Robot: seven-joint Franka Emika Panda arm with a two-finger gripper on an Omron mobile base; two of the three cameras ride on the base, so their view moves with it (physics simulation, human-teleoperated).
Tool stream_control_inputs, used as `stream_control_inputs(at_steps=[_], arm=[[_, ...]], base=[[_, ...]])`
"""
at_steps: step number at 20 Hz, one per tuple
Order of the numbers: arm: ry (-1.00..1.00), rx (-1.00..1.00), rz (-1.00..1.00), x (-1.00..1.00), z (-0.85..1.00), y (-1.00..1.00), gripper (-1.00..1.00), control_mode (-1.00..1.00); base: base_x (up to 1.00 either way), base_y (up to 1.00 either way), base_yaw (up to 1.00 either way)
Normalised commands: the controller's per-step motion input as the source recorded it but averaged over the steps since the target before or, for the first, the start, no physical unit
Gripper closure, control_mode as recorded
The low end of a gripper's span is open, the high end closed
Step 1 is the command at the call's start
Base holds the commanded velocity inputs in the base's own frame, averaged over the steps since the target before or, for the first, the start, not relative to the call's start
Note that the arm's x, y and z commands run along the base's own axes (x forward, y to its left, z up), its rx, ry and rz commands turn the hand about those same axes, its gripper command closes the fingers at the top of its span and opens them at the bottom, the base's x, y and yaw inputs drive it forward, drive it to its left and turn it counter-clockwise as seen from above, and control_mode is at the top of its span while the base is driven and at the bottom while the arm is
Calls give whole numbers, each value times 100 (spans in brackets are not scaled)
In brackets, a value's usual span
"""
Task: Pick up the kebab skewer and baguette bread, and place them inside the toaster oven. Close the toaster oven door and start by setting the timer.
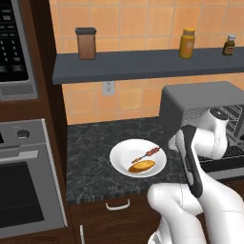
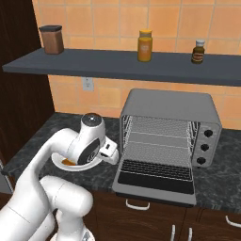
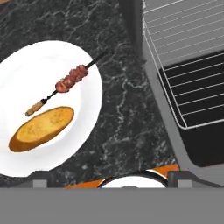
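Observation:
On a white plate (image 3: 26,74) lie the kebab skewer (image 3: 70,78), with reddish-brown chunks, and below it the golden baguette bread (image 3: 41,127). From the left base view the skewer (image 1: 148,153) and loaf (image 1: 142,166) rest on that plate (image 1: 124,152). The grey toaster oven (image 2: 169,106) stands right of the plate, its door (image 2: 155,179) folded down flat and its wire rack (image 2: 157,153) bare. My gripper (image 3: 111,178) hovers open over the dark counter between plate and door, with nothing between its fingers.
A grey shelf (image 2: 117,63) above carries a brown canister (image 2: 52,40), a yellow jar (image 2: 145,45) and a small dark bottle (image 2: 198,52). The built-in steel oven (image 1: 24,190) and a black keypad microwave (image 1: 12,47) stand at the left. Three knobs (image 2: 207,146) sit on the toaster oven's right side.

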Motion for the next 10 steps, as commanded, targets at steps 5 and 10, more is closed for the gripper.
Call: stream_control_inputs(at_steps=[5,10], arm=[[0,-3,-39,63,0,95,-100,-100],[5,0,-28,80,1,51,-100,-100]], base=[[0,0,0],[0,0,0]])
